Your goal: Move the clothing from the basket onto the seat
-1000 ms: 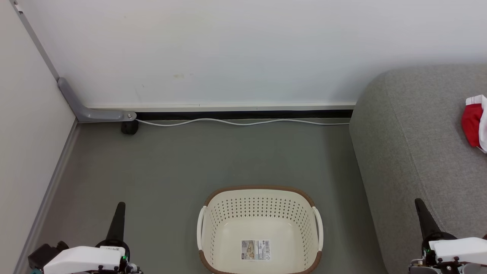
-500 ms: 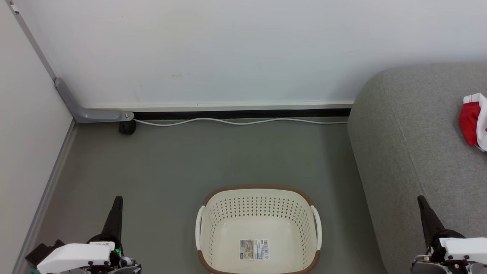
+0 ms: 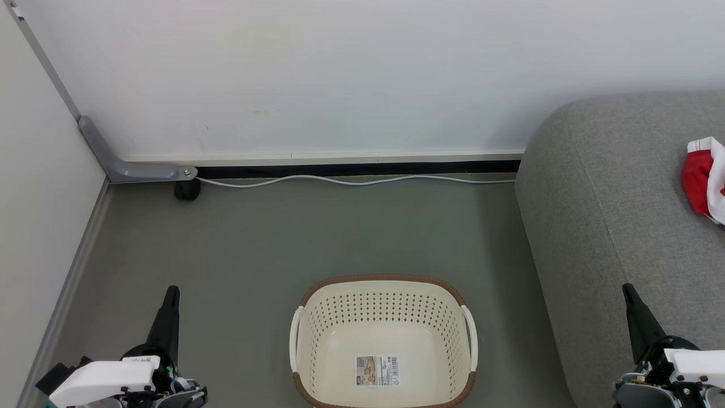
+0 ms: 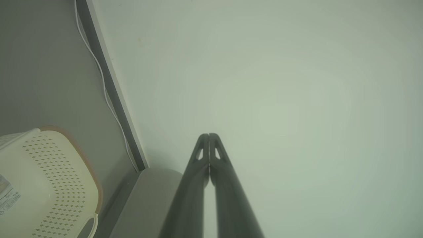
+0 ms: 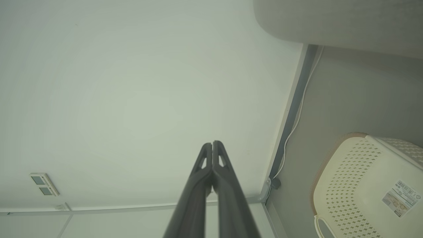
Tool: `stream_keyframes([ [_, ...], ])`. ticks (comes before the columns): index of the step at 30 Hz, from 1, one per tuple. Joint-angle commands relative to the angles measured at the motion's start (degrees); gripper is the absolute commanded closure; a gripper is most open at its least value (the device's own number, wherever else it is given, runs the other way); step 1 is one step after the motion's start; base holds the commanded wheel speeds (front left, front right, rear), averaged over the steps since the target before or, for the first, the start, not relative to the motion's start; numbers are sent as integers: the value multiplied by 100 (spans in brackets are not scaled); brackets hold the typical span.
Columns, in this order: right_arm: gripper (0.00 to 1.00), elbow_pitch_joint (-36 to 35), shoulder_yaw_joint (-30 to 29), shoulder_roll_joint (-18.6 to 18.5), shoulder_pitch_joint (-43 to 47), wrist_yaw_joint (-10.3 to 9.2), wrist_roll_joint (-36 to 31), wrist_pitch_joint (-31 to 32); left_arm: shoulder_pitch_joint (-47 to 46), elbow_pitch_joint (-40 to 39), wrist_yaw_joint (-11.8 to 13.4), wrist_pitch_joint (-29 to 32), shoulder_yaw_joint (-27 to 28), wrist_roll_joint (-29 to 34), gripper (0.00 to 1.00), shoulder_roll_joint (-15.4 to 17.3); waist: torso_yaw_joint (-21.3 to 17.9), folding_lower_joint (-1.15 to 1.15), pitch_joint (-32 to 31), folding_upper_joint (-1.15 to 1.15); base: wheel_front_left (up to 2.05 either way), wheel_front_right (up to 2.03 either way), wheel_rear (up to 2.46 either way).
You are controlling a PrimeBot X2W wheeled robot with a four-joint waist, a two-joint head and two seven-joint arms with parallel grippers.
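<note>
Head view: check basket (image 3: pixel 385 279) empty, clothing (image 3: pixel 698 173) on seat (image 3: pixel 617 204); park left gripper (image 3: pixel 171 291), right gripper (image 3: pixel 626 288), both pinched closed, holding nothing.

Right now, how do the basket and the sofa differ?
The basket is cream perforated plastic; the sofa is grey woven fabric. The basket is empty but for a label sticker, while the sofa carries red-and-white clothing. The sofa is far bigger. Both stand on the grey floor.
</note>
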Motion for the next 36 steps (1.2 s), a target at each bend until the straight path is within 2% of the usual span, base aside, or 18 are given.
stream_keyframes([
  [1,100,-189,92,-58,-257,25,62,46,-327,-172,-47,34,193,-26,100,100,0,0,0,0,0,0,0],
  [36,100,-189,93,-58,-257,25,63,46,-327,-173,-47,34,192,-26,100,100,0,0,0,0,0,0,0],
])
